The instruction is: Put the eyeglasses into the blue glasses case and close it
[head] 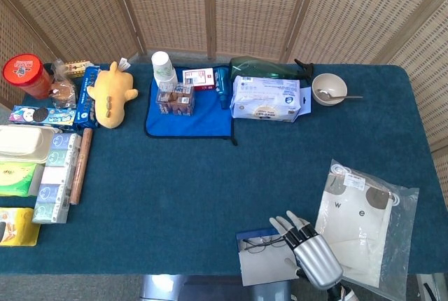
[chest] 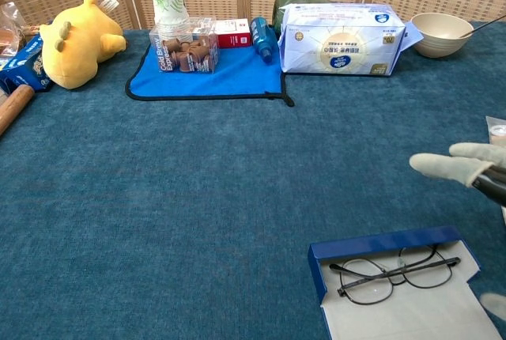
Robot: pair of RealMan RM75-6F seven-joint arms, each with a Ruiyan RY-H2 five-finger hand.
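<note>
My right hand (head: 313,254) is cut off at the wrist by the bottom edge of the head view; in the chest view only its fingertips (chest: 452,163) enter at 3 o'clock. My left hand shows only a fingertip at the left edge of the head view. The blue glasses case (chest: 379,243) loses its near flap to the bottom edge in the chest view. My hand covers the case's right end in the head view, where the eyeglasses (head: 260,243) are too small to read clearly.

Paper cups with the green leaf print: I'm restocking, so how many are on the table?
1 stack showing, a white paper cup with green leaf print on the blue cloth mat, behind the clear box of brown items. Nested cups can't be counted.
</note>
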